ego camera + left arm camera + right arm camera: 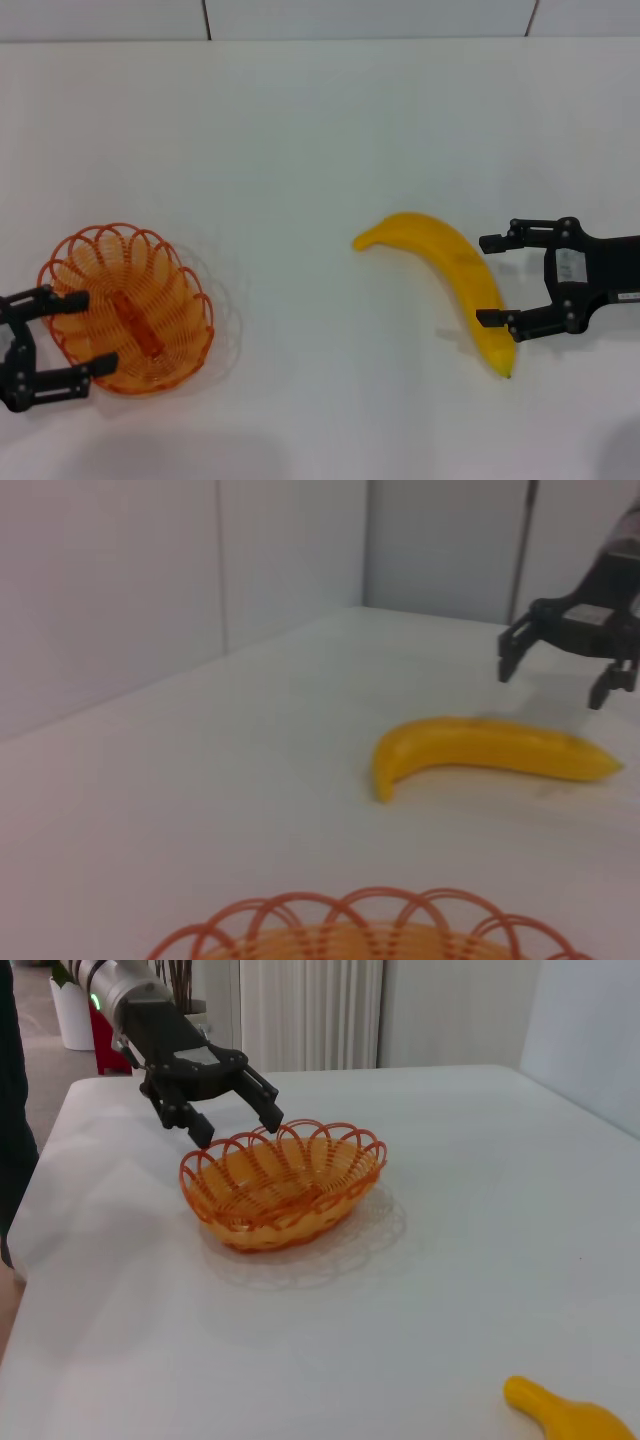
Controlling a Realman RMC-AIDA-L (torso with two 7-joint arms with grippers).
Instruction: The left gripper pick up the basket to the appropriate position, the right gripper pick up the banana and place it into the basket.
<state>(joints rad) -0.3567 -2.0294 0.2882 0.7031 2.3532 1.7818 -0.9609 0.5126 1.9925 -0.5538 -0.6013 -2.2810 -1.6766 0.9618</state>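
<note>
The orange wire basket point(140, 345) sits on the white table at the left; its looped rim point(370, 925) shows in the left wrist view. My left gripper point(92, 332) is open, its fingers straddling the basket's near-left rim; the right wrist view shows this gripper point(236, 1130) just above the rim of the basket point(290, 1195). The yellow banana point(440, 255) lies right of centre, dark tip toward me. My right gripper point(484, 280) is open beside the banana's right side, its fingers level with the lower half. The left wrist view shows the banana point(490, 750) with that gripper point(552, 685) behind it.
The white table point(300, 150) runs back to a grey panelled wall point(300, 15). In the right wrist view the table's edge point(40, 1190) lies beyond the basket, with a red object point(108, 1045) and curtains behind it.
</note>
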